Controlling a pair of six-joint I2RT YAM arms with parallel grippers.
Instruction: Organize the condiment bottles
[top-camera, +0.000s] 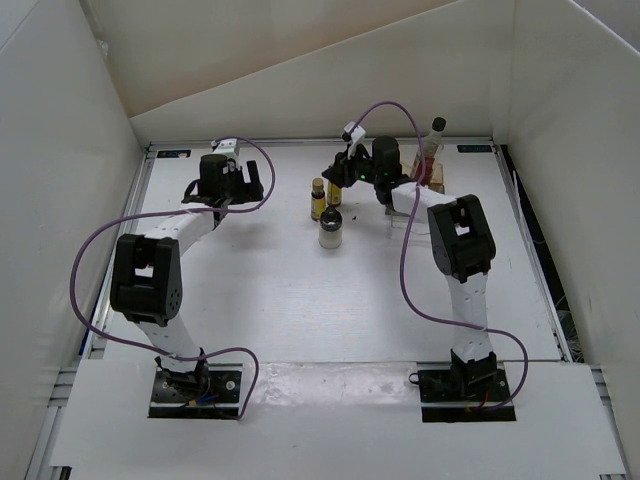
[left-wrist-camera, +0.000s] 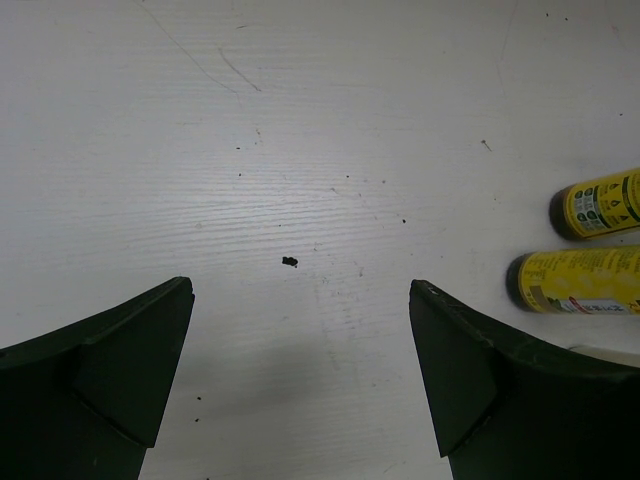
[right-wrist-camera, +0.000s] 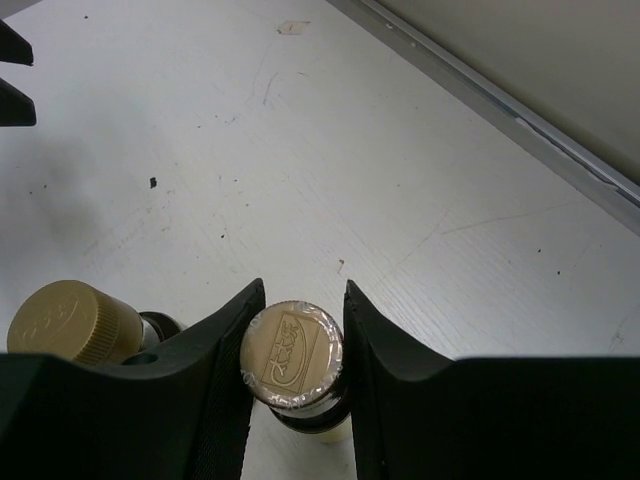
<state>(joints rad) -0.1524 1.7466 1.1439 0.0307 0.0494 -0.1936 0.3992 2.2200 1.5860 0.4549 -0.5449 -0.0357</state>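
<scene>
Two tiny yellow bottles with brown caps stand side by side at the back middle of the table, one (top-camera: 318, 198) to the left of the other (top-camera: 335, 190). My right gripper (top-camera: 342, 178) reaches over them. In the right wrist view its jaws (right-wrist-camera: 304, 292) press both sides of the gold-brown cap (right-wrist-camera: 292, 355) of one bottle, and the second cap (right-wrist-camera: 70, 320) shows just outside the left finger. A squat whitish bottle (top-camera: 331, 232) stands nearer. The taller clear bottle (top-camera: 432, 150) with a black cap stands at the back right. My left gripper (top-camera: 222, 195) (left-wrist-camera: 300, 300) hangs open over bare table; both yellow bottles (left-wrist-camera: 598, 205) (left-wrist-camera: 580, 280) show at its right.
A clear brownish tray (top-camera: 438, 178) sits at the back right, by the tall bottle. White walls close in the table at the back and on both sides. A purple cable loops over each arm.
</scene>
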